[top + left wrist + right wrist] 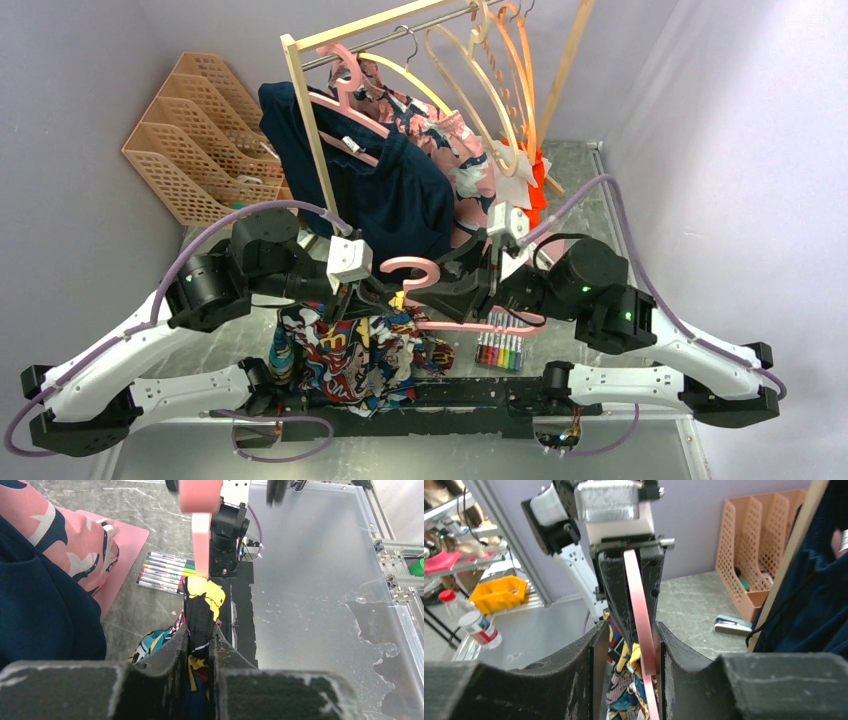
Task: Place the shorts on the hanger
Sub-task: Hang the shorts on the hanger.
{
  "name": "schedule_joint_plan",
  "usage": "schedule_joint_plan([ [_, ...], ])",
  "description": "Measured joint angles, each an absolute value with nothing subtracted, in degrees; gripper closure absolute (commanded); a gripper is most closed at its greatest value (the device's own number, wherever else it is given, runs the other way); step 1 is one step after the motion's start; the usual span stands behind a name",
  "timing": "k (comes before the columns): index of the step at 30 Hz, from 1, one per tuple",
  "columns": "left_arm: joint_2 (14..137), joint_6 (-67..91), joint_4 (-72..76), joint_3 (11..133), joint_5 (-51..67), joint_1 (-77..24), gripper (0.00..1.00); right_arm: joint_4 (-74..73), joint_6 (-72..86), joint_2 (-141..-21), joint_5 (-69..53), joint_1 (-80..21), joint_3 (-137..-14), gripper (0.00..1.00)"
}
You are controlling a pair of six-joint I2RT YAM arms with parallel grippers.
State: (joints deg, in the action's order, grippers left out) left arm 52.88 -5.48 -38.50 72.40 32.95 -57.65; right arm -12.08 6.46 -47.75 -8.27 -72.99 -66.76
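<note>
The comic-print shorts [350, 360] hang in a bunch near the table's front edge. My left gripper [372, 300] is shut on their dark waistband [200, 615], with yellow print showing beyond the fingertips. The pale-pink hanger [420, 272] stands just right of it, its hook curling left. In the right wrist view the hanger [639, 600] runs between the fingers of my right gripper [629, 630], resting against the right finger with a gap to the left one, so the jaws stand open. The shorts [624, 690] show below it.
A wooden rack [310, 130] behind holds a navy garment [400, 190], a pink patterned garment [455, 145], and cream and orange hangers [500, 70]. Peach file trays [195, 130] stand back left. A marker set [500, 352] lies under the right arm; a stapler [731, 625] lies by the trays.
</note>
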Motion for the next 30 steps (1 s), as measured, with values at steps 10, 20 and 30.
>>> schedule_joint_plan([
  [10,52.2,-4.4,-39.0,72.1,33.2,-57.6,0.92,-11.9,7.1,-49.2,-4.3,-72.9,-69.6,1.00],
  [20,52.5,-2.0,-37.6,71.3,35.6,-57.6,0.74,-3.2,7.6,-46.1,-5.4,-73.0,-62.8,1.00],
  [30,53.0,-0.6,-33.5,70.7,37.4,-57.6,0.67,1.8,7.9,-46.2,-6.7,-73.0,-60.1,1.00],
])
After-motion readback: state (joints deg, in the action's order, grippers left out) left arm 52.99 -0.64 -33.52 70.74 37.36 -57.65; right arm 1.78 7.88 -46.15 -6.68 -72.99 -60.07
